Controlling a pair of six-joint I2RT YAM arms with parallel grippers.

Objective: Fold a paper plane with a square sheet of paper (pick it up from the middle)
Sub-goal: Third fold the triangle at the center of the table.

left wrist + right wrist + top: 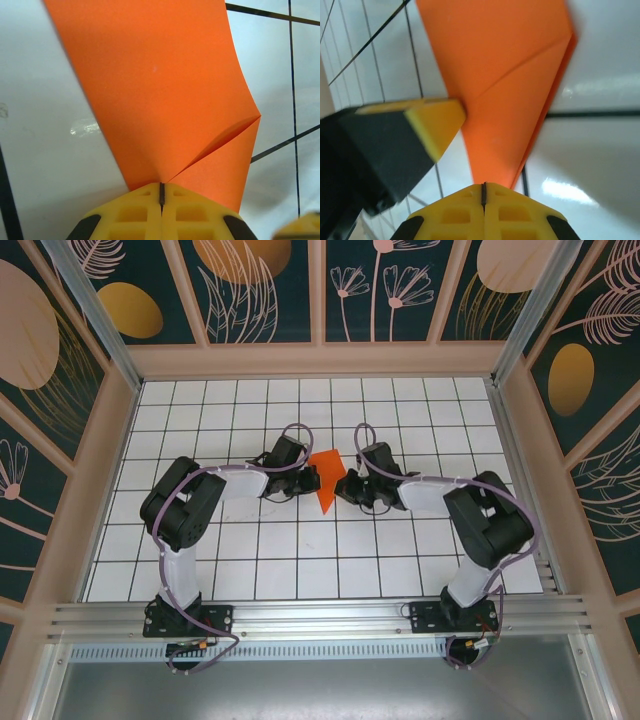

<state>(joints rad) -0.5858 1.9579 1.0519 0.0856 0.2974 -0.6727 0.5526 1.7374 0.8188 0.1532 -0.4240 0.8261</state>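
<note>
Over the table [200,420] — orange paper [325,480], diagonally creased.

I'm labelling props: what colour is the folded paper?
Plain bright orange, unmarked; the folded paper shows best in the left wrist view.

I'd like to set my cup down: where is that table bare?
Bare tiles run along the back wall and midway along the front rail. Crowded: the middle, where left claw and right claw pinch the orange paper.
</note>
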